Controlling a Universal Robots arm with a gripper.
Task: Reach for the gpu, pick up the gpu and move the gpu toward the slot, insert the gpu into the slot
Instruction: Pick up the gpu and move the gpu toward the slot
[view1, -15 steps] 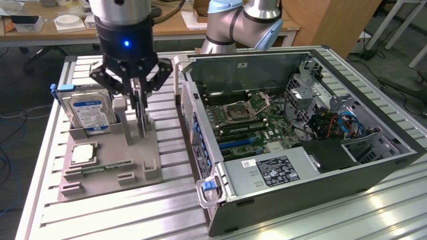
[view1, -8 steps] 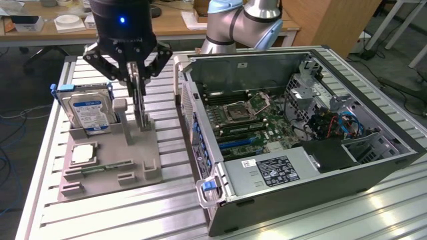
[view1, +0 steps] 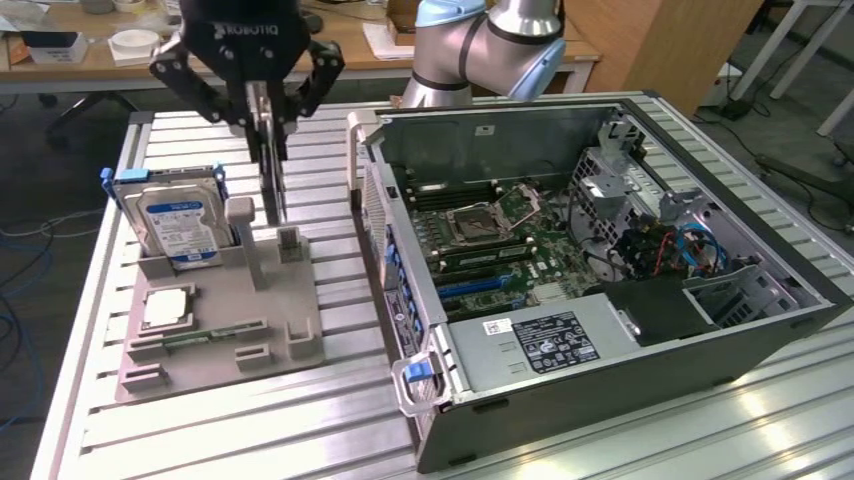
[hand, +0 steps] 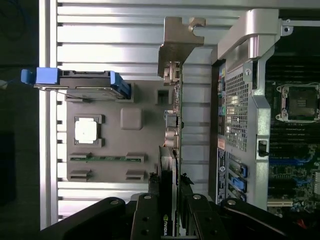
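While the end effector (view1: 267, 128) hangs over the grey fixture (view1: 220, 300), its fingers (hand: 148, 212) are closed on the gpu (view1: 275, 180). They pinch the card's flat faces near its upper edge.

In the exterior view the card is edge-on, a thin dark strip reaching straight down from the fingers. Its lower end is at, or barely above, the fixture's upright holder, and I cannot tell whether it has cleared that holder. In the wrist view the gpu (hand: 173, 130) runs away from the fingers as a narrow line and ends in its silvery bracket.

A hard drive (view1: 180, 218) with a blue label stands on the same fixture, just beside the card toward the exterior view's left.

The slot (view1: 487, 301) lies the other way, toward the exterior view's right and lower than the card. It is on the motherboard (view1: 534, 235) inside the open computer case (view1: 601, 400), and I take it to be the dark strip just beside the blue connector strip (view1: 477, 287). The case's near wall stands between card and slot. By my reading, the card's long edge is not lined up with the slot's length. Fixture and case both sit on the ribbed tabletop (view1: 240, 430).
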